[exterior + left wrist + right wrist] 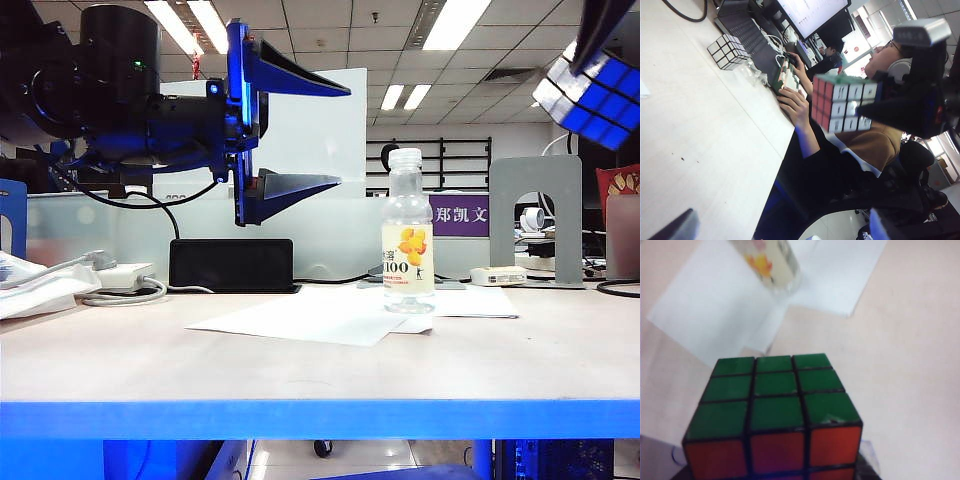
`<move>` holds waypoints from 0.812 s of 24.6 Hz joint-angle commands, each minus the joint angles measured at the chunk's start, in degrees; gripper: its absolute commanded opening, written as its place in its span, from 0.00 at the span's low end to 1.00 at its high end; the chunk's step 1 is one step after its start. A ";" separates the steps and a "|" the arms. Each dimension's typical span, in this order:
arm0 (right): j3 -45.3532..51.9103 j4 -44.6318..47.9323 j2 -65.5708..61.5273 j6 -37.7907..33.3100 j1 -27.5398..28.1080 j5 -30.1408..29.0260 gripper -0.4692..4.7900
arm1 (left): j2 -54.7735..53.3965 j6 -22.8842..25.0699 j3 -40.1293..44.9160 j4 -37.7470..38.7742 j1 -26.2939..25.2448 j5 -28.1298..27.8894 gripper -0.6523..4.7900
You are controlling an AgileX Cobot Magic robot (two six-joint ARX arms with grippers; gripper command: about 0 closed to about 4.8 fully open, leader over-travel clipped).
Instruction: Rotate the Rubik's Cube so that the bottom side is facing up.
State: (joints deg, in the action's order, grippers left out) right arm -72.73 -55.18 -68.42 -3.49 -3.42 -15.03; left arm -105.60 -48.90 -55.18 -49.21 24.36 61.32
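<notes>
Office desks, ceiling light panels and a grey bookend fill the background behind a pale table (300, 370), where sheets of white paper (300, 318) lie under a clear bottle with an orange label (408, 232). High above that table, at the upper right of the exterior view, the Rubik's Cube (592, 92) hangs tilted in the air, blue face showing, clamped in the right gripper (605, 40), whose jaws press on opposite faces; the right wrist view looks down over the cube's green top and red side to the bottle and paper far below. The left gripper (290, 135) waits on the left of the exterior view, well apart from the cube, its two dark fingers (295, 75) spread wide with nothing between them; its wrist camera sees the cube's red and white faces just ahead. Judging by its look, the cube is light, rigid plastic with smooth sticker faces, so it may slip or twist a layer if pinched at an edge. A sound hold would be flat pads centred on two opposite faces, square to them, leaving the remaining sides free for the other gripper to take during the flip.
</notes>
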 commanded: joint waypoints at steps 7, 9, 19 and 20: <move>-0.44 -8.50 -2.12 0.39 0.02 4.00 0.66 | 0.26 0.02 -0.11 -0.57 0.09 0.24 1.00; -0.44 -9.88 -3.78 0.39 0.00 4.00 0.66 | 0.26 0.02 -0.11 -0.59 0.09 0.24 1.00; -0.44 -9.51 -12.13 2.34 -0.11 4.31 0.67 | 0.26 0.09 -0.11 -0.59 0.09 0.24 1.00; -0.44 -9.20 -12.83 2.49 -0.11 5.18 0.67 | 0.26 0.13 -0.11 -0.59 0.09 0.24 1.00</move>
State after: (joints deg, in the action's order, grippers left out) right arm -72.84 -65.76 -80.90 -1.54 -3.46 -11.00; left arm -105.60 -48.90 -55.18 -49.01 24.51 61.32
